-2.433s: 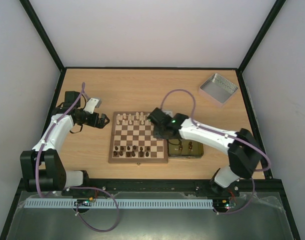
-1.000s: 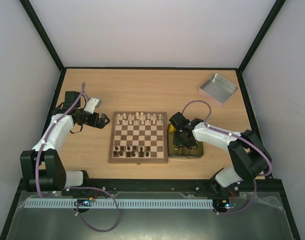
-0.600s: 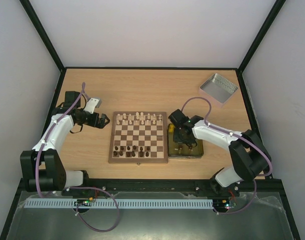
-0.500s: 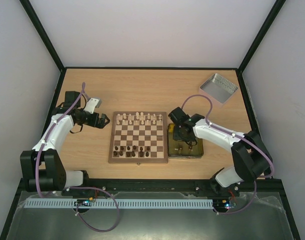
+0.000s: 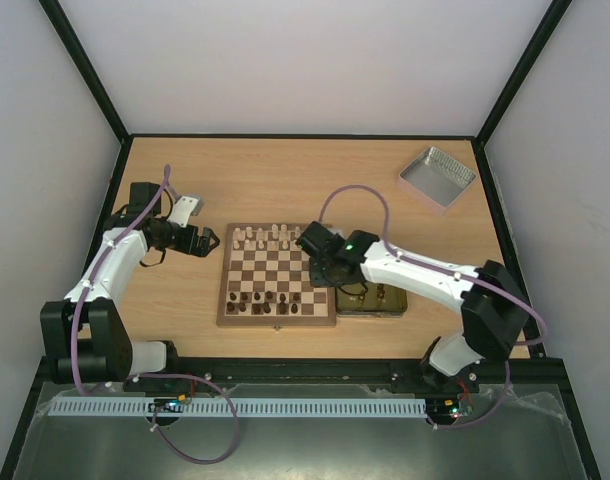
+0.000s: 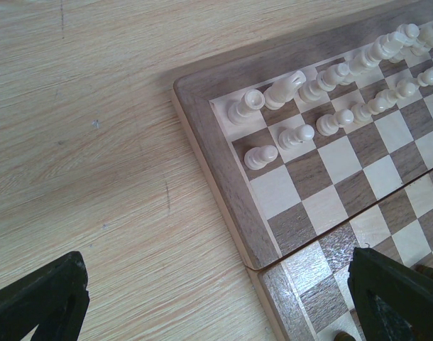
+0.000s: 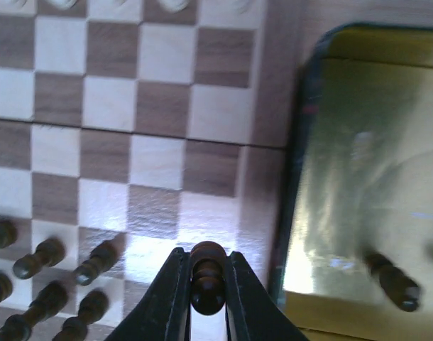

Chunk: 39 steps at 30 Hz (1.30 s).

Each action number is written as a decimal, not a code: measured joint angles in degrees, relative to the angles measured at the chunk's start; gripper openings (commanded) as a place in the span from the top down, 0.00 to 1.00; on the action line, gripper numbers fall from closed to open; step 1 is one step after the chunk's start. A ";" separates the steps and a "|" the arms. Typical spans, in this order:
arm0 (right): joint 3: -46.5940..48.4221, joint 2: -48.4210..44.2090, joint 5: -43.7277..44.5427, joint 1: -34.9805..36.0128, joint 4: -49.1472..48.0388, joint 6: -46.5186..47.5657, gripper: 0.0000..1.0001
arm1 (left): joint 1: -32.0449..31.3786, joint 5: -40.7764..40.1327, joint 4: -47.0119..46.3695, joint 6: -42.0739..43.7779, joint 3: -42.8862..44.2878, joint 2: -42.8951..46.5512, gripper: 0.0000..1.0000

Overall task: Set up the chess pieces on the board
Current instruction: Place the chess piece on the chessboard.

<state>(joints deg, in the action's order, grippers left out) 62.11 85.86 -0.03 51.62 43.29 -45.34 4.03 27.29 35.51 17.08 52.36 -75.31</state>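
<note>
The board (image 5: 276, 274) lies mid-table with cream pieces (image 5: 275, 237) along its far rows and dark pieces (image 5: 265, 299) along its near rows. My right gripper (image 5: 323, 268) hangs over the board's right edge. In the right wrist view it (image 7: 207, 284) is shut on a dark brown piece (image 7: 207, 278), above the squares beside several dark pieces (image 7: 53, 284). My left gripper (image 5: 207, 243) stays left of the board, open and empty. The left wrist view shows its black fingertips (image 6: 397, 295) wide apart, with the board's corner (image 6: 223, 177) and cream pieces (image 6: 302, 92) beyond.
A yellow tin (image 5: 370, 297) with loose dark pieces sits right of the board; in the right wrist view a piece (image 7: 390, 277) lies inside it. A silver lid (image 5: 437, 177) rests at the far right. Black frame rails edge the table.
My right gripper has moved left from over the yellow tin to the board's right edge, now carrying a dark piece. The left arm has not moved.
</note>
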 measured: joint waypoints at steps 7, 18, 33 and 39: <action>2.69 8.09 -1.14 5.20 -0.44 -1.53 0.90 | 0.00 0.04 0.00 0.00 0.00 0.00 0.01; 2.82 10.80 -2.62 7.32 -1.36 -2.25 0.90 | -0.04 0.13 0.00 0.00 0.00 0.00 0.01; 3.19 12.61 -3.28 8.70 -2.01 -2.73 0.90 | -0.26 0.13 0.00 0.00 0.00 0.00 0.01; 3.63 13.00 -3.56 8.79 -2.47 -2.73 0.89 | -0.26 0.13 -0.02 0.00 0.00 0.00 0.01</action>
<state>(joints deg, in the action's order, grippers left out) 65.73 98.87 -3.60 60.40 40.82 -48.07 3.77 27.42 35.48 17.08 52.36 -75.31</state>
